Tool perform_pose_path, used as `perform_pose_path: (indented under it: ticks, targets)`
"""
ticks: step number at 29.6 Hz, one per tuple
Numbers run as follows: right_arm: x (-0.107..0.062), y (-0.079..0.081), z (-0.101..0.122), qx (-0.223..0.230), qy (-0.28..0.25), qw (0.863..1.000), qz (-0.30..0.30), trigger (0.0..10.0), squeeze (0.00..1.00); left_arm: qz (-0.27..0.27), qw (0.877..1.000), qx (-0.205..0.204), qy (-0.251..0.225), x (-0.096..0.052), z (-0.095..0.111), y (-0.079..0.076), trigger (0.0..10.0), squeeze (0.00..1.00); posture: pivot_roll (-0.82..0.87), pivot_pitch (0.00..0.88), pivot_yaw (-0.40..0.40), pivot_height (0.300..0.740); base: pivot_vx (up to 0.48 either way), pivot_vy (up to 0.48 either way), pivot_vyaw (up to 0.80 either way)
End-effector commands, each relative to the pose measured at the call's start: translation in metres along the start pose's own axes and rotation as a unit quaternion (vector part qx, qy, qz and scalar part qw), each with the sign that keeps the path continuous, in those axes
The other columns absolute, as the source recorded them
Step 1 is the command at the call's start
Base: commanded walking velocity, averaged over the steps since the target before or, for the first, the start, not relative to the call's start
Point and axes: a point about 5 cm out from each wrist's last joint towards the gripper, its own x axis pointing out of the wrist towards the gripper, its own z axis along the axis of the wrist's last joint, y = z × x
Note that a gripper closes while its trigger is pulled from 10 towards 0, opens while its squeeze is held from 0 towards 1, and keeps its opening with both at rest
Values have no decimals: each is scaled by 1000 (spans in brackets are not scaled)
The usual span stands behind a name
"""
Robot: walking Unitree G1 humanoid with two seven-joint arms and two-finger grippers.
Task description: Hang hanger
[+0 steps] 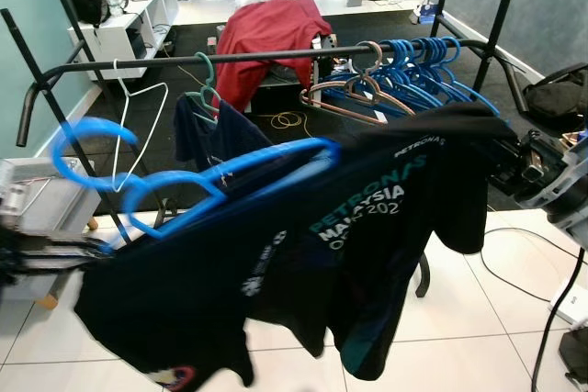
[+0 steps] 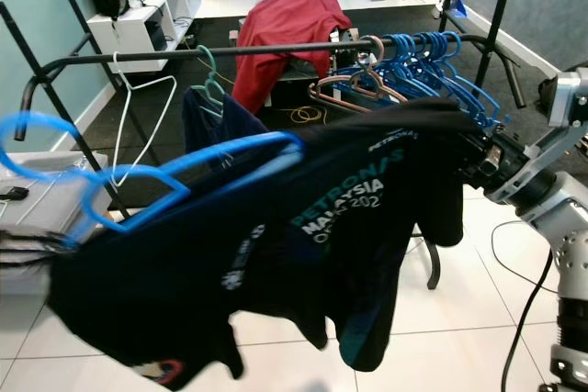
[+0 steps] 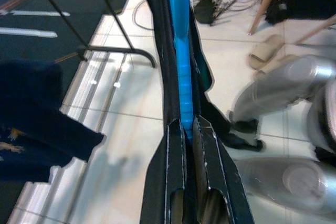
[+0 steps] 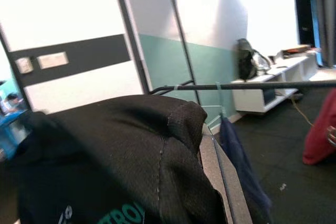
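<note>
While the left gripper point(image 3: 189, 129) clamps the blue hanger point(image 1: 220, 176) — black shirt point(image 1: 367, 245) draped; right gripper point(image 1: 514, 161) can't be judged

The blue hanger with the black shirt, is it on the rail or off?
Off. The blue hanger with the black shirt is in front of the rail, its hook free, held by the left gripper.

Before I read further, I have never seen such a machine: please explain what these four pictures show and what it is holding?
This is a walking humanoid robot with two arms, each ending in a two-fingered claw. Two pictures come from cameras in its head, looking down and forward; the other two from a camera on each wrist. Before it stands a clothes rail carrying blue hangers and a white hanger. The left claw is shut on a blue hanger bearing a black T-shirt. The right claw meets the shirt's far end; its fingers are hidden by cloth.
</note>
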Motion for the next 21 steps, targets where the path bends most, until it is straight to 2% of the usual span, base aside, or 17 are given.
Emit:
perform_pose_path:
  ticks: [1, 4, 6, 7, 8, 9, 10, 11, 12, 14, 16, 17, 18, 19, 20, 21]
  targets:
    - [-8, -6, 8, -24, -20, 999, -36, 0, 0, -23, 1000, -2, 10, 16, -4, -6, 10000, 0, -66, 0, 21, 740, 0, 0, 0]
    - [-7, -7, 8, -24, -20, 999, -36, 0, 0, -24, 1000, -3, 9, 16, -4, -6, 10000, 0, -66, 0, 21, 740, 0, 0, 0]
    - [-7, -6, 6, -25, -16, 999, -35, 0, 0, -26, 1000, -2, 3, 22, -2, -7, 10000, 0, -64, 0, 20, 740, 0, 0, 0]
    - [-3, -4, -3, -26, 4, 999, -29, 0, 0, -44, 999, 11, 13, 43, -7, -10, 10000, 0, -61, 0, 25, 740, 0, 0, 0]
    - [-3, -4, -3, -26, 4, 999, -29, 0, 0, -44, 999, 11, 13, 43, -7, -10, 10000, 0, -61, 0, 25, 740, 0, 0, 0]
    - [1, -1, -12, -27, 24, 999, -21, 0, 0, -66, 997, 30, 22, 71, -13, -15, 10000, 0, -63, 0, 26, 740, 0, 0, 0]
    - [1, -1, -12, -27, 24, 999, -21, 0, 0, -66, 997, 30, 22, 71, -13, -15, 10000, 0, -63, 0, 26, 740, 0, 0, 0]
    - [5, 2, -19, -29, 37, 999, -15, 0, 0, -82, 995, 48, 27, 91, -14, -20, 10000, 0, -62, 0, 25, 740, 0, 0, 0]
    - [5, 2, -19, -29, 37, 999, -15, 0, 0, -82, 995, 48, 27, 91, -14, -20, 10000, 0, -62, 0, 25, 740, 0, 0, 0]
    - [15, 10, -36, -33, 70, 997, -1, 0, 0, -106, 990, 94, 14, 137, -12, -26, 10000, 0, -67, 0, 28, 740, 0, 0, 0]
    - [15, 10, -36, -33, 70, 997, -1, 0, 0, -106, 990, 94, 14, 137, -12, -26, 10000, 0, -67, 0, 28, 740, 0, 0, 0]
    - [17, 12, -39, -36, 77, 996, 2, 0, 0, -106, 989, 99, 10, 142, -10, -26, 10000, 0, -67, 0, 28, 740, 0, 0, 0]
    - [17, 16, -42, -21, 82, 996, 11, 10000, 106, -82, 991, 104, 5, 144, -6, -19, 10000, 0, -70, 0, 29, 740, 0, 0, 0]
    - [17, 16, -42, -21, 82, 996, 11, 10000, 106, -82, 991, 104, 5, 144, -6, -19, 10000, 0, -70, 0, 29, 740, 0, 0, 0]
    - [17, 21, -43, -7, 85, 996, 28, 10000, 1000, -52, 993, 110, 3, 143, -2, -10, 10000, 0, -69, 0, 28, 740, 0, 0, 0]
    - [17, 24, -43, 2, 87, 995, 38, 10000, 1000, -25, 993, 113, 4, 140, 0, -1, 10000, 0, -70, 0, 29, 740, 0, 0, 0]
